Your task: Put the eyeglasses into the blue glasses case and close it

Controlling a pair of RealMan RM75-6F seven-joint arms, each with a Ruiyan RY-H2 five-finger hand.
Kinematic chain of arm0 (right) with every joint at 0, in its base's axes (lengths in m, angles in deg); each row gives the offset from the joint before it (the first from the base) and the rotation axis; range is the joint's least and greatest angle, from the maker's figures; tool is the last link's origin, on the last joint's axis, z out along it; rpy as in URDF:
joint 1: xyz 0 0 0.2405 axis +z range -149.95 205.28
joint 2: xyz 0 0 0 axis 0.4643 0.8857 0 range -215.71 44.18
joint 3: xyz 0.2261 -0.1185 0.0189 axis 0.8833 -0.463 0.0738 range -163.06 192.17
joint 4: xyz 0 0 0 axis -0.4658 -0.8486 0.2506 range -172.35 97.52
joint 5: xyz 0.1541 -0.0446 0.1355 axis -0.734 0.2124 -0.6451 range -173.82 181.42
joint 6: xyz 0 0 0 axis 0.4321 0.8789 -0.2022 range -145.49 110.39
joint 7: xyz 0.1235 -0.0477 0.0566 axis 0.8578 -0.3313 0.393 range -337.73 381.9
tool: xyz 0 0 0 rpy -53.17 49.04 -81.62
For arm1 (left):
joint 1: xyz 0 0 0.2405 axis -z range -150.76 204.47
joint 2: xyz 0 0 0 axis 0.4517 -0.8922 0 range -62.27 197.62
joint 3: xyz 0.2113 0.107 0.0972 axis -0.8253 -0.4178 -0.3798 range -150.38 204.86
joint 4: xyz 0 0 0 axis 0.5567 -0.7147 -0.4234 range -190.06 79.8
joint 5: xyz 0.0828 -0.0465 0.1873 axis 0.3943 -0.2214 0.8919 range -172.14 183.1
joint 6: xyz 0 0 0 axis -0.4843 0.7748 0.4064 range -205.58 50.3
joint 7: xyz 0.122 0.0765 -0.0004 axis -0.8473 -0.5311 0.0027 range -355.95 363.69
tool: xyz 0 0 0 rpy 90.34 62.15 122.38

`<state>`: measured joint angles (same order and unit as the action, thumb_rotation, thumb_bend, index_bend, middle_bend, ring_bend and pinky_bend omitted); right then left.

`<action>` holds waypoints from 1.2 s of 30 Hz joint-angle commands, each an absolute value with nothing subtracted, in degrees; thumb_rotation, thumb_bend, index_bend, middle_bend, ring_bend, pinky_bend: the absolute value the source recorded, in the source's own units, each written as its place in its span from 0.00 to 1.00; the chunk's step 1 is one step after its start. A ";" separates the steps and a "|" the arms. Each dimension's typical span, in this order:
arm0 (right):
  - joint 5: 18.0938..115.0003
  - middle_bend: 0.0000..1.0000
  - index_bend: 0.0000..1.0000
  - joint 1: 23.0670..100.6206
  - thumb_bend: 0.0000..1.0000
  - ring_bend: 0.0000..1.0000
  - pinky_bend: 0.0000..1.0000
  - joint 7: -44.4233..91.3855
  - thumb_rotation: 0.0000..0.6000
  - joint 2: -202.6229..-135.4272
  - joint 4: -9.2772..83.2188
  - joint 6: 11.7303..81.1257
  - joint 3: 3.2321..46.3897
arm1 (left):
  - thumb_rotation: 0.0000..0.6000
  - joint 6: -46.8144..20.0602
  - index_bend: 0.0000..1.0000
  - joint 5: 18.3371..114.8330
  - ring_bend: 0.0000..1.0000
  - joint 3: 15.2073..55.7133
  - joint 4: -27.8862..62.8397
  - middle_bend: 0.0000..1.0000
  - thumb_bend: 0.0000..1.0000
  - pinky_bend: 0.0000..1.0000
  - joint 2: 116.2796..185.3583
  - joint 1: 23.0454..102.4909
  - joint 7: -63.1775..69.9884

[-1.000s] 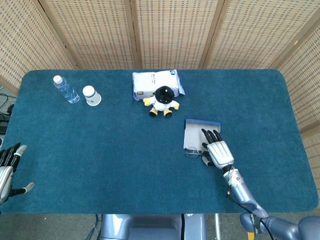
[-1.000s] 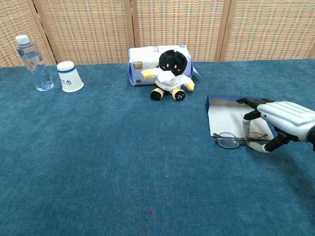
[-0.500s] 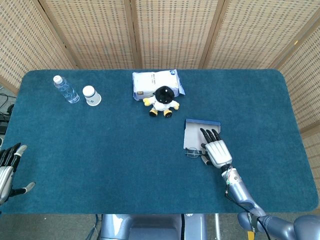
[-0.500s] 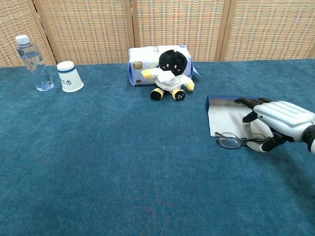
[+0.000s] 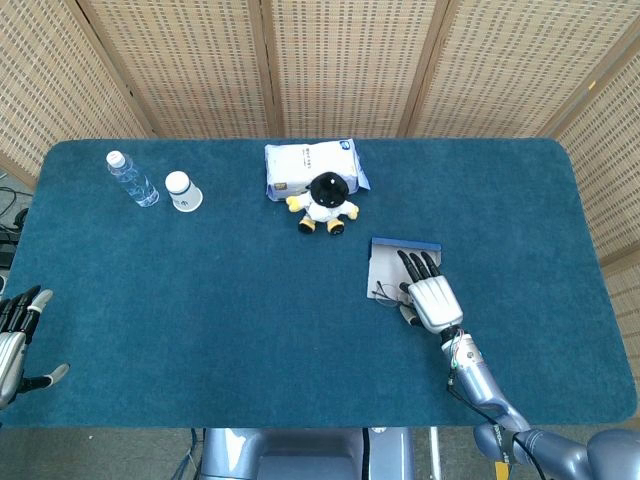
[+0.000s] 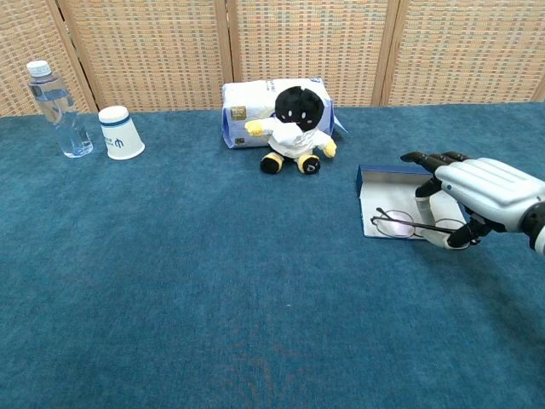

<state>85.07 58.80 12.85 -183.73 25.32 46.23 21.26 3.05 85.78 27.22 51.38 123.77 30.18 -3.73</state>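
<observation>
Now, one line for each thing in the scene.
Table: one table (image 5: 200,320) under a blue cloth is carrying everything.
Right robot hand: the right robot hand (image 5: 430,297) is hanging over the near right part of the open case, pinching the one pair of eyeglasses (image 6: 407,225) between thumb and fingers (image 6: 424,158), the dark fingertips pointing toward the far edge.
Eyeglasses: they are sitting partly over the near edge of the case's pale floor, lenses side by side; whether they are touching the lining or being held just above it cannot be told.
Blue glasses case: one blue glasses case (image 5: 385,262) is lying open and flat on the right half of the table, its blue wall standing along the far side.
Left robot hand: the left robot hand (image 5: 15,335) is showing only in the head view, at the near left edge of the table, fingers spread and holding nothing.
Plush toy: one plush toy (image 5: 324,203) with a black head is sitting near the table's middle, leaning against one white wrapped pack (image 5: 300,165) behind it.
Water bottle: one clear water bottle (image 6: 55,106) is standing upright at the far left.
Paper cup: one paper cup (image 6: 119,132) is standing upside down just beside the bottle, on its right in both views.
Screen: woven panels (image 5: 350,60) are closing off the far side.
</observation>
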 commanded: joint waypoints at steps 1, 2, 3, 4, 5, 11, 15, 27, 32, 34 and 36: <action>84.72 0.00 0.63 59.60 0.44 0.00 0.00 12.06 1.00 -182.85 26.50 45.94 22.29 | 1.00 3.09 0.00 85.82 0.00 27.19 51.36 0.00 0.08 0.00 123.74 30.15 -3.60; 84.54 0.00 0.63 59.86 0.44 0.00 0.00 11.82 1.00 -182.66 26.76 45.71 22.58 | 1.00 3.14 0.00 85.86 0.00 27.18 51.37 0.00 0.08 0.00 123.74 30.13 -3.58; 84.35 0.00 0.63 60.20 0.44 0.00 0.00 11.60 1.00 -182.48 26.96 45.47 22.95 | 1.00 3.16 0.00 85.86 0.00 27.19 51.37 0.00 0.08 0.00 123.73 30.12 -3.55; 84.07 0.00 0.63 60.58 0.44 0.00 0.00 11.40 1.00 -182.33 27.12 45.13 23.36 | 1.00 3.16 0.00 85.84 0.00 27.20 51.38 0.00 0.08 0.00 123.69 30.12 -3.46; 83.66 0.00 0.63 61.08 0.44 0.00 0.00 11.27 1.00 -182.16 27.22 44.61 23.93 | 1.00 3.18 0.00 85.84 0.00 27.22 51.39 0.00 0.08 0.00 123.66 30.12 -3.37; 80.78 0.00 0.63 63.40 0.44 0.00 0.00 10.11 1.00 -181.75 25.45 40.72 25.86 | 1.00 3.16 0.00 85.52 0.00 27.38 51.28 0.00 0.08 0.00 123.35 30.11 -2.62; 79.31 0.00 0.63 64.12 0.44 0.00 0.00 9.95 1.00 -181.84 23.54 38.96 26.29 | 1.00 2.60 0.00 84.88 0.00 27.59 51.08 0.00 0.08 0.00 123.21 30.36 -2.20; 78.54 0.00 0.63 66.65 0.44 0.00 0.00 9.66 1.00 -183.87 19.15 36.51 26.20 | 1.00 2.04 0.00 84.03 0.00 27.84 51.14 0.00 0.08 0.00 123.01 30.66 -1.97; 77.47 0.00 0.63 68.22 0.44 0.00 0.00 8.01 1.00 -184.59 17.83 35.41 27.09 | 1.00 1.82 0.00 83.54 0.00 27.95 51.09 0.00 0.08 0.00 123.14 30.77 -2.09; 76.86 0.00 0.63 68.76 0.44 0.00 0.00 7.50 1.00 -184.82 17.33 34.85 27.49 | 1.00 1.64 0.00 83.34 0.00 27.98 51.08 0.00 0.08 0.00 123.18 30.85 -2.19; 76.20 0.00 0.63 69.38 0.44 0.00 0.00 6.83 1.00 -185.06 16.76 34.19 27.87 | 1.00 1.48 0.00 83.07 0.00 28.05 51.09 0.00 0.08 0.00 123.21 30.93 -2.27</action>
<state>76.48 69.11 7.11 -184.91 17.02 34.47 27.66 1.53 83.14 28.02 51.09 123.19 30.90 -2.24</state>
